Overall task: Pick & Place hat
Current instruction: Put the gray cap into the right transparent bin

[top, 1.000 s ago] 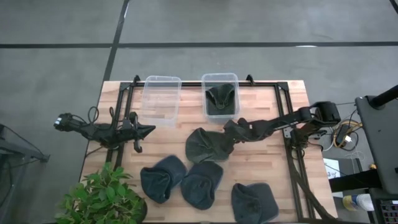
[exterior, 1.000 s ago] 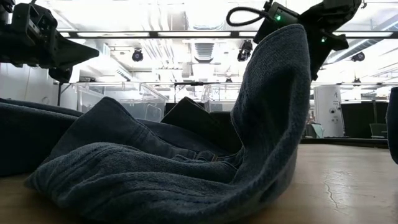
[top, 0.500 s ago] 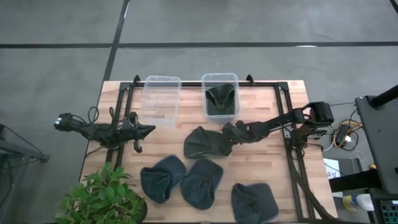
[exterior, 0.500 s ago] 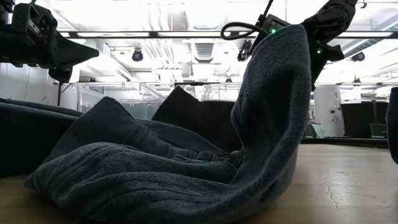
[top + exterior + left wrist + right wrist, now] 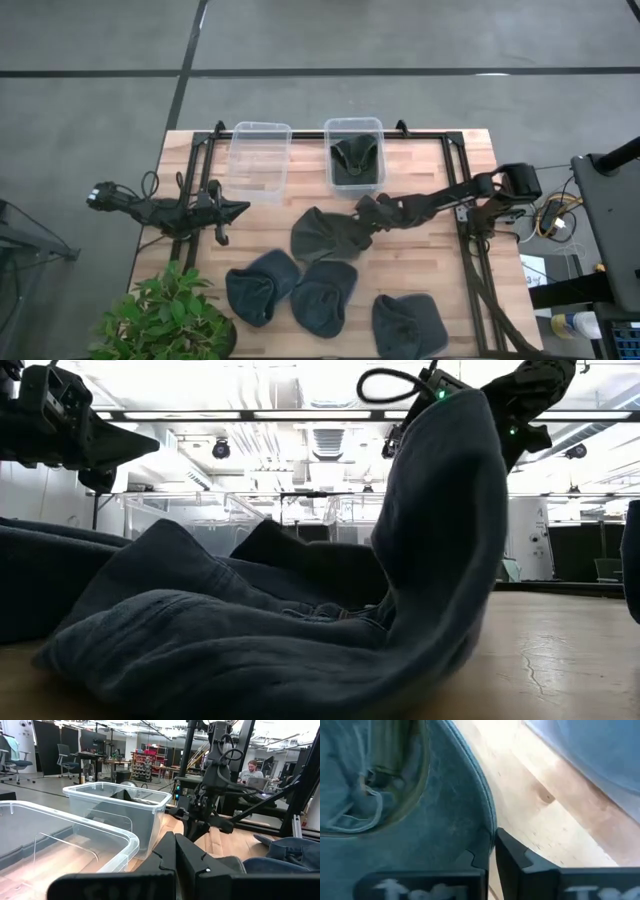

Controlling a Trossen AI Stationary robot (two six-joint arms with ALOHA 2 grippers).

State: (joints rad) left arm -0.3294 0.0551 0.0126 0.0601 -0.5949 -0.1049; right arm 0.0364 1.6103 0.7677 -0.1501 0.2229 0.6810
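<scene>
A dark blue hat (image 5: 320, 235) lies in the middle of the table, its right-hand brim raised; the right wrist view shows its inside (image 5: 415, 815). My right gripper (image 5: 363, 213) reaches in from the table's right and is shut on that brim (image 5: 492, 852). In the low view the hat (image 5: 250, 630) rises from the table up to this arm. My left gripper (image 5: 243, 208) hovers shut and holds nothing at the table's left, its fingers (image 5: 175, 850) pointing toward the right arm. My right gripper pinches the stitched edge of the hat's brim (image 5: 489, 827) between its two fingers. The fingers come from the table's right, slanting down. The brim (image 5: 450, 460) stands lifted at the fingers, while the remainder of the hat lies on the table (image 5: 200, 650).
Two clear bins stand at the far edge: an empty one (image 5: 260, 160) and one holding a dark hat (image 5: 354, 155). Three more dark hats (image 5: 262, 285) (image 5: 325, 295) (image 5: 410, 325) lie near the front edge. A potted plant (image 5: 165, 320) sits at the front left corner.
My right gripper has barely moved. The hat has bunched up, its left part lying farther left than a second ago.
</scene>
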